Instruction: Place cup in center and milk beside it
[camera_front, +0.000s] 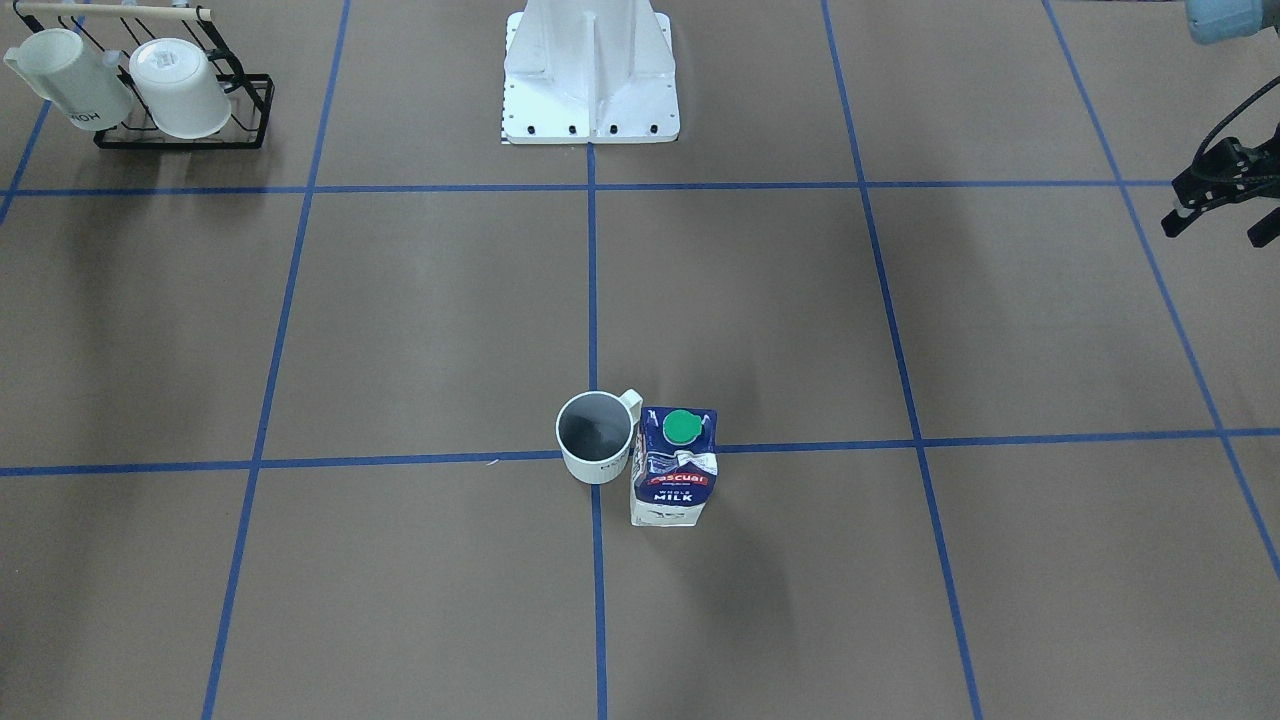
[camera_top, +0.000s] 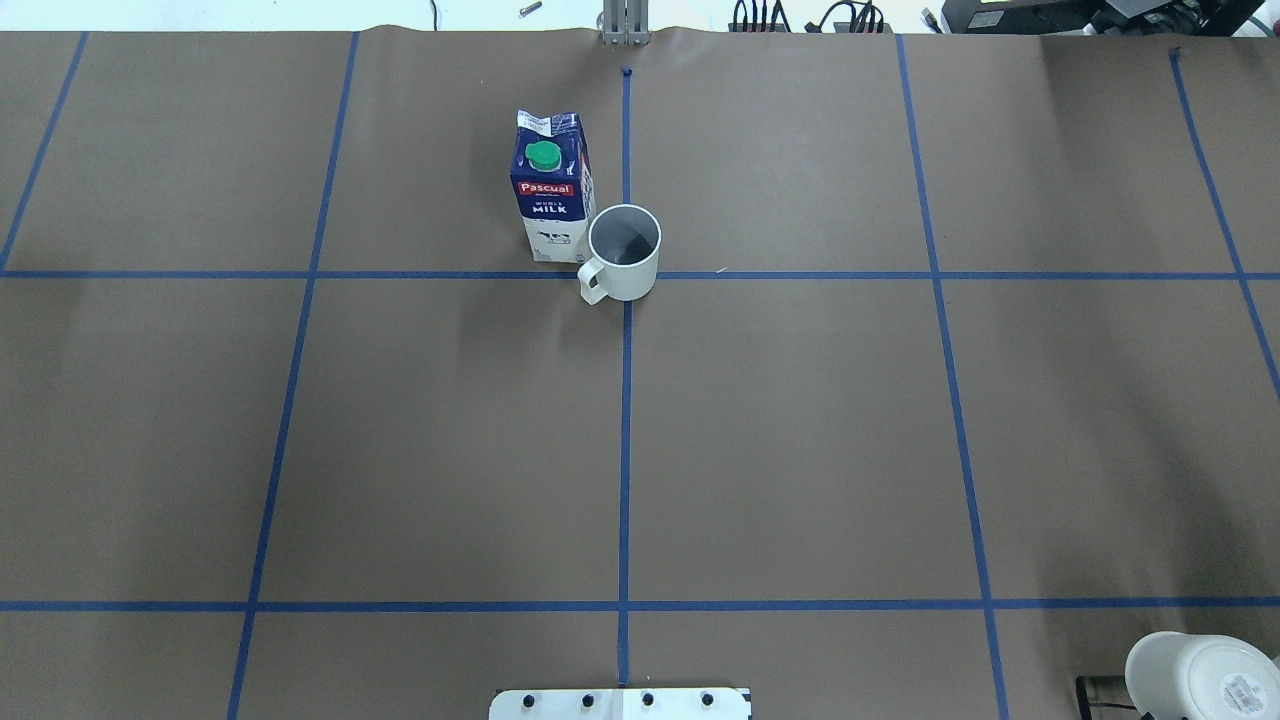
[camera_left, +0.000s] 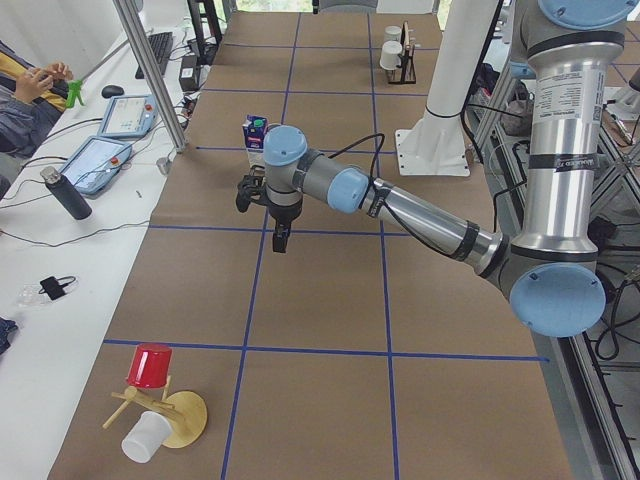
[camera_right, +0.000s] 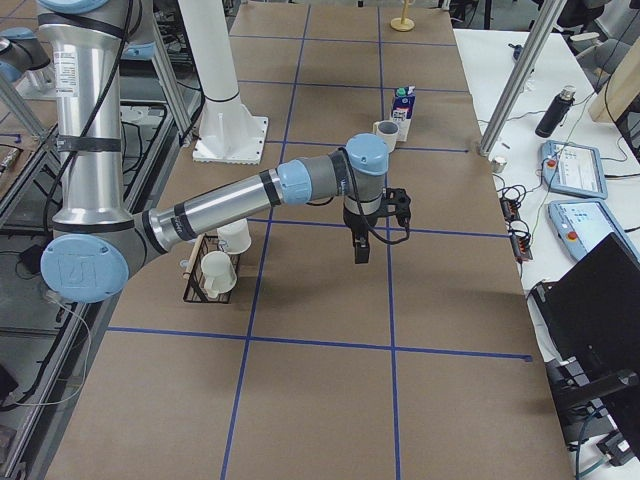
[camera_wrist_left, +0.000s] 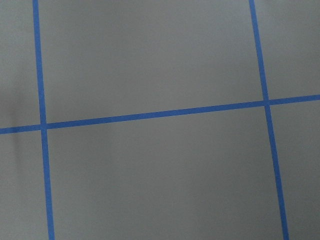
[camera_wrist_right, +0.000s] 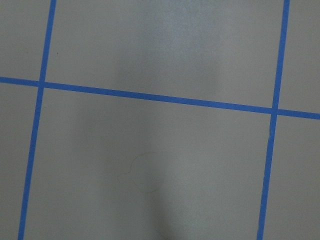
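Observation:
The cup (camera_front: 597, 437), a white mug with a dark grey inside, stands upright where two blue tape lines cross; it also shows in the overhead view (camera_top: 625, 250). The milk (camera_front: 675, 465), a dark-blue carton with a green cap, stands upright right beside it, almost touching (camera_top: 550, 190). My left gripper (camera_front: 1220, 230) hangs over open table far from both, its two fingers apart and empty. My right gripper (camera_right: 360, 250) shows only in the right side view, above bare table short of the cup; it is open and empty. Both wrist views show only table and tape.
A black wire rack (camera_front: 240, 125) holding two all-white mugs stands at the robot's right, near its base (camera_front: 590, 100). A wooden stand with a red cup (camera_left: 150, 365) and a white one sits at the table's left end. Operators' devices lie on the side table (camera_left: 95, 160).

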